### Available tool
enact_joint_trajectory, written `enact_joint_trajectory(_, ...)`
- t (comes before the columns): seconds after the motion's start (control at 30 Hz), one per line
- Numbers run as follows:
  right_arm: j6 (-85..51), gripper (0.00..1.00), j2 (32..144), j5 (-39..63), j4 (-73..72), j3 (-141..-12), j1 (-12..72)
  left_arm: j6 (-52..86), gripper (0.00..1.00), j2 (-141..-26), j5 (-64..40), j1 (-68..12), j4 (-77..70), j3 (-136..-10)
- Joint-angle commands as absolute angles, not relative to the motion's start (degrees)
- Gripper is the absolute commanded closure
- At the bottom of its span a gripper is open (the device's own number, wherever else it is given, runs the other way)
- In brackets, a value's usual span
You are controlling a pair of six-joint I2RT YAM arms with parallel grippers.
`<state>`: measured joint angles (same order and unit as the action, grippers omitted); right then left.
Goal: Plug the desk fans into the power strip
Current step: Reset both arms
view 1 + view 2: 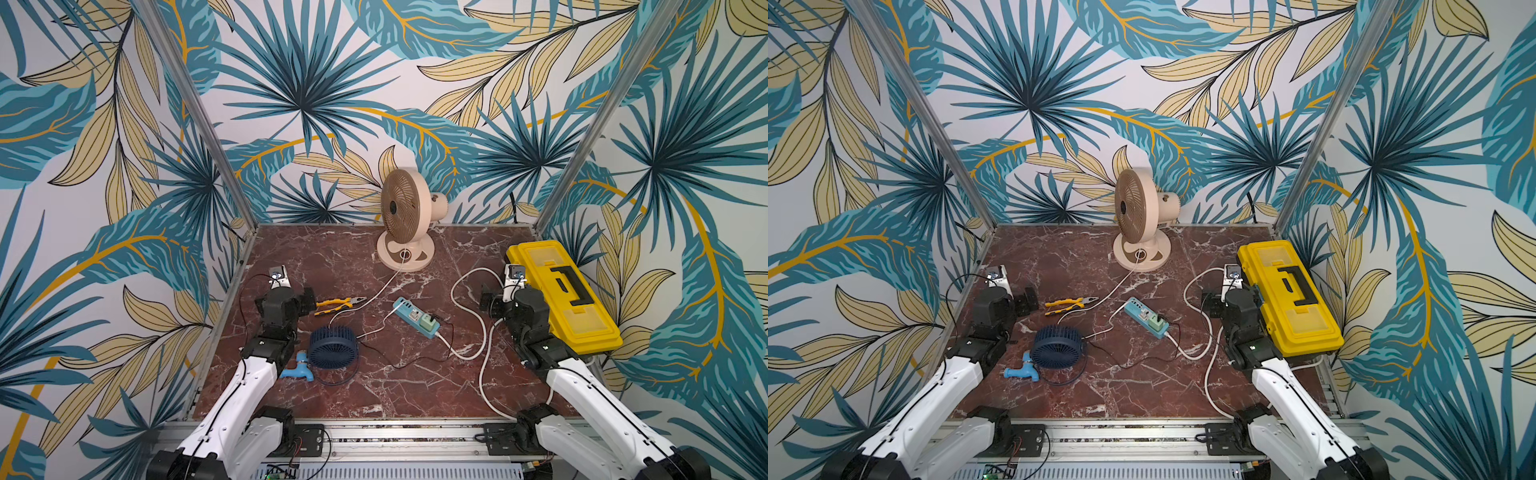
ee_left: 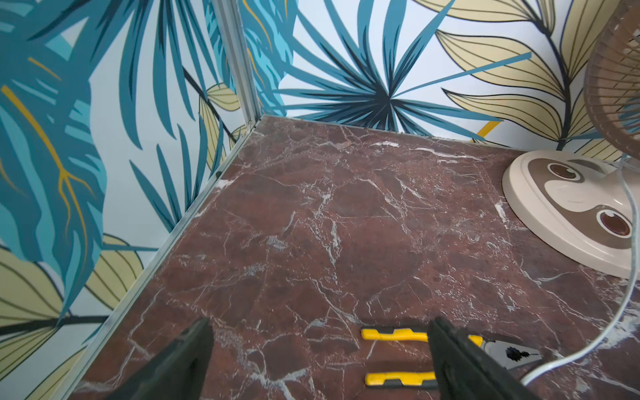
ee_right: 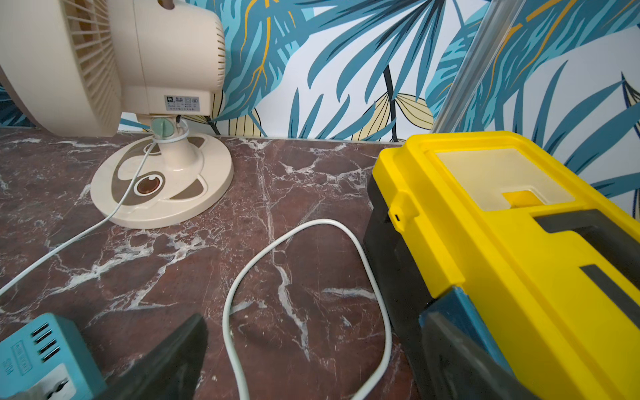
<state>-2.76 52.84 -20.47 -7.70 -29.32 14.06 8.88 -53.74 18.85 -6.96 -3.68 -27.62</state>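
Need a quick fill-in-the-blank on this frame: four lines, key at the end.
1. The toolbox beside the right arm is ___ in colour.
2. The left gripper and right gripper both stand ___, holding nothing.
3. The pliers lie nearest the ___ arm.
4. A ___ plug sits in the power strip.

Missing words: yellow; open; left; green.

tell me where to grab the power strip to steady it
The power strip lies flat, with a green plug filling the end toward its thick white cord; so likely come from above, jaws across its narrow width, at the far end by the small ports.
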Motion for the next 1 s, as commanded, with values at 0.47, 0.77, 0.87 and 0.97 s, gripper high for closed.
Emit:
enact_joint_trajectory(0.47, -0.3, 0.00, 68.3, -17.0, -41.2, -17.6, 6.6, 4.8, 0.00, -75.8, 17.6, -4.7, -32.0, -24.1)
enact_joint_trajectory(0.77, -0.7, 0.00, 77.7, -17.1, -50.2, -18.8, 5.0, 1.7, 0.00, -74.8, 17.8, -4.7, -39.8, -20.3)
enact_joint_trajectory(0.87, -0.1, 0.00, 79.7, -16.1, -50.1, -19.8, 4.9, 0.5, 0.00, -75.7, 18.3, -4.8, -44.1, -18.9)
enact_joint_trajectory(0.97, 0.2, 0.00, 80.1, -15.4, -50.0, -20.1, 4.9, 0.0, 0.00, -76.3, 17.9, -4.7, -46.3, -18.5)
